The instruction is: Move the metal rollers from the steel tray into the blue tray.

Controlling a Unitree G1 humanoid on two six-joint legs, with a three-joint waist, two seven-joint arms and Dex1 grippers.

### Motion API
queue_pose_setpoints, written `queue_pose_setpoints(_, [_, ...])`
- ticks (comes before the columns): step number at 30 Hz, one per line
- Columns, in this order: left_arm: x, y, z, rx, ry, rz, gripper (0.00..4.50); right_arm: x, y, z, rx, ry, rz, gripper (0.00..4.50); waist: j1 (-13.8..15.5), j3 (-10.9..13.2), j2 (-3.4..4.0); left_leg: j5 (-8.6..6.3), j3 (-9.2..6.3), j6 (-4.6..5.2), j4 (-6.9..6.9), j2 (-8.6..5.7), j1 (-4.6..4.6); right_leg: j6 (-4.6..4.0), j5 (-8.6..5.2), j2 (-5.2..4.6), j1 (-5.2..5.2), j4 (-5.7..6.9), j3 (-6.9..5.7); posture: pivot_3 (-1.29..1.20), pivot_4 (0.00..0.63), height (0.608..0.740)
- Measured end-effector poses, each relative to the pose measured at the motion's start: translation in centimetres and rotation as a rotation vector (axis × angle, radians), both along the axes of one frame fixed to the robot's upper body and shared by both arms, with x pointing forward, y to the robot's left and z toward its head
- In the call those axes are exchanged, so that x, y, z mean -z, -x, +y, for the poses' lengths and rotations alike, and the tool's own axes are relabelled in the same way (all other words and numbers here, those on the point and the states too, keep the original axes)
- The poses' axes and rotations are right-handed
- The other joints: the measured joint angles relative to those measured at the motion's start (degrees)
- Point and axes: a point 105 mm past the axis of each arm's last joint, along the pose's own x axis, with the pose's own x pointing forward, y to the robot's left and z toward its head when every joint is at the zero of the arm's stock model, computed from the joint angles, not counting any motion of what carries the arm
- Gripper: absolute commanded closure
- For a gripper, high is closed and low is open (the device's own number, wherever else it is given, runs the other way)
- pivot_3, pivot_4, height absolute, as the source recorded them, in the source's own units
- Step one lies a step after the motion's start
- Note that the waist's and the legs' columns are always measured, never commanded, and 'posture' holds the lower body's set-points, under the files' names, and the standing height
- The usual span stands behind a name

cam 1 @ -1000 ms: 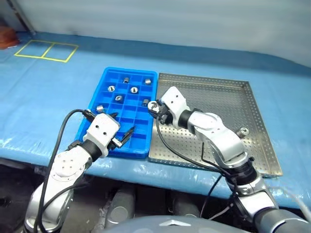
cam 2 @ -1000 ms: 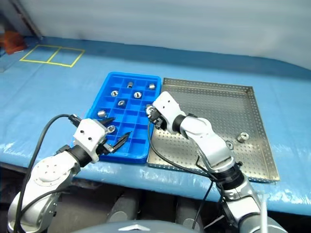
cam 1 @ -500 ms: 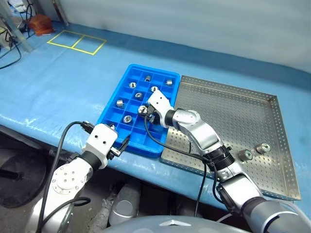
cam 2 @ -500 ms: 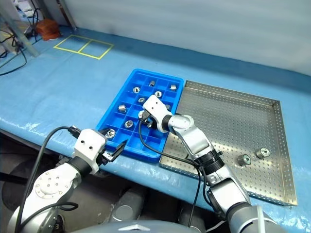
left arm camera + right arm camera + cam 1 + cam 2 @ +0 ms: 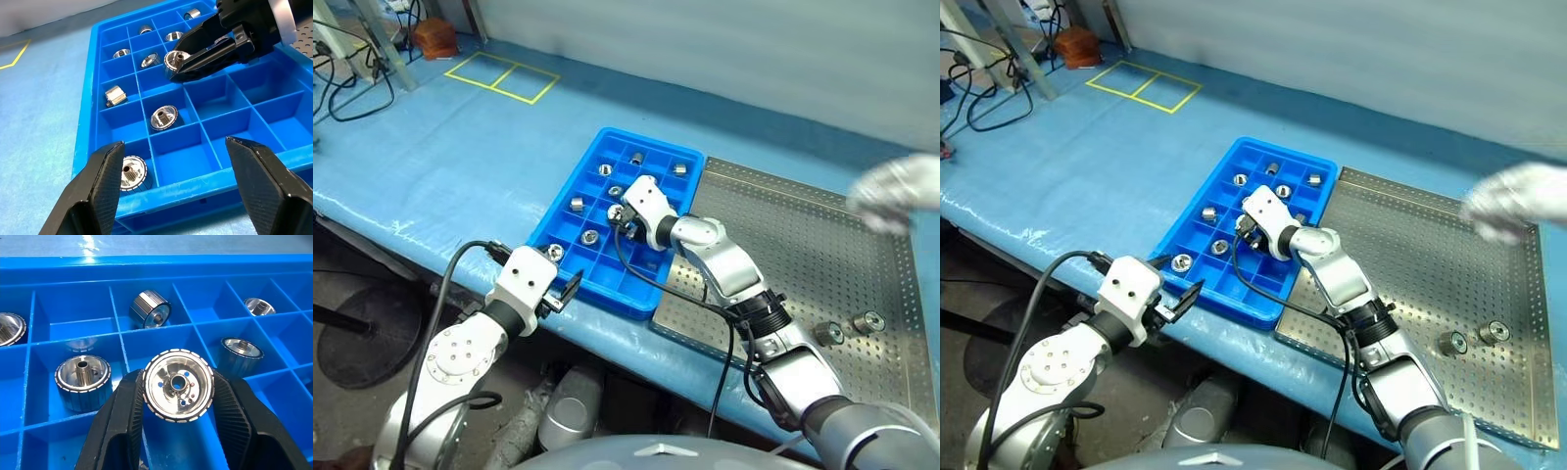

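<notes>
left claw (image 5: 570, 290): nearest, at 7 o'clock off the blue tray, hanging off its near rim; fingers spread, nothing between them. Looks parked, out of the other arm's way.
blue tray (image 5: 570, 181): on the blue-covered surface (image 5: 431, 147), touching or just beside the steel tray's left rim; grid of small cells. Roughly seven or eight rollers already sit one per cell, mostly in the far and left cells.
near roller (image 5: 131, 175): in the near-left corner cell, right in front of the left claw.
right claw (image 5: 177, 396): over the middle of the blue tray, pinched tight on a roller (image 5: 178, 385), holding it by its ribbed rim, bore facing the wrist camera. Held above the cell walls, not yet down. My read: carry step, lining up an empty cell before release.
cell below: cannot tell which one; the roller and fingers cover it.
steel tray (image 5: 862, 245): at 3 o'clock from the blue tray; perforated floor mostly bare.
left-behind rollers (image 5: 1471, 338): two, near the steel tray's right near corner, well apart from both claws. Task judged mostly done.
gloved hand (image 5: 1513, 201): a person's, blurred, over the steel tray's far right rim; purpose unclear.
cut off: steel tray's right corner runs out of the head view.
</notes>
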Motion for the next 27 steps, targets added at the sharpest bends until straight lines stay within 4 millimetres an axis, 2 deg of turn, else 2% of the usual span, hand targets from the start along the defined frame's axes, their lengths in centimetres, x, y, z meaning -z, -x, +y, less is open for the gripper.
queue_pose_setpoints(4, [0.3, -0.1, -0.2, 0.012, 0.001, 0.011, 0.9, -0.1, -0.1, -0.8, 0.033, 0.005, -0.005, 2.82, 0.13, 0.0, 0.0, 0.04, -0.02, -0.04, 0.07, 0.02, -0.48, 0.15, 0.12, 0.03, -0.28, 0.04, -0.01, 0.44, 0.15, 0.74])
queue_pose_setpoints(10, [0.2, -0.2, -0.3, 0.026, -0.001, 0.009, 0.9, 0.2, 0.5, -1.4, 0.031, 0.017, 0.018, 2.82, 0.28, 0.0, 0.0, 0.04, -0.04, -0.05, 0.11, 0.02, -0.53, 0.11, 0.1, 0.04, -0.28, 0.02, -0.06, 0.43, 0.15, 0.74])
queue_pose_setpoints(15, [0.1, -0.3, -0.3, 0.034, -0.007, 0.009, 0.9, 0.3, 1.0, -1.5, 0.023, 0.026, 0.024, 1.13, 0.13, -0.01, 0.01, 0.04, -0.04, -0.06, 0.19, 0.06, -0.53, 0.08, 0.11, 0.06, -0.26, 0.03, -0.08, 0.42, 0.15, 0.74])
queue_pose_setpoints(19, [0.0, -0.5, -0.4, 0.039, -0.007, 0.002, 0.9, -0.5, 1.2, -1.3, 0.028, -0.01, -0.003, 1.13, 0.08, -0.01, 0.01, 0.04, -0.05, -0.07, 0.19, 0.06, -0.56, 0.09, 0.12, 0.06, -0.27, 0.03, -0.1, 0.4, 0.15, 0.74])
queue_pose_setpoints(21, [-0.1, -0.8, -0.5, 0.047, -0.005, 0.0, 0.9, -1.6, 1.2, -1.6, 0.04, -0.035, -0.038, 1.13, 0.09, -0.01, 0.01, 0.05, -0.05, -0.07, 0.2, 0.06, -0.57, 0.1, 0.12, 0.06, -0.27, 0.03, -0.11, 0.37, 0.15, 0.74])
queue_pose_setpoints(24, [-0.5, -1.6, -1.1, 0.076, 0.017, -0.021, 0.9, -3.4, 1.8, -3.0, 0.063, -0.047, -0.099, 1.13, 0.23, -0.03, 0.05, 0.05, -0.12, -0.08, 0.28, 0.03, -0.63, 0.1, 0.13, 0.04, -0.22, -0.01, -0.18, 0.32, 0.15, 0.74])
queue_pose_setpoints(27, [-1.1, -2.6, -2.6, 0.134, 0.054, -0.047, 0.9, -3.7, 3.1, -4.7, 0.087, -0.003, -0.114, 1.13, -0.2, -0.05, 0.07, 0.05, -0.09, -0.07, 0.36, 0.0, -0.62, 0.12, 0.14, 0.0, -0.18, -0.03, -0.16, 0.26, 0.15, 0.74])
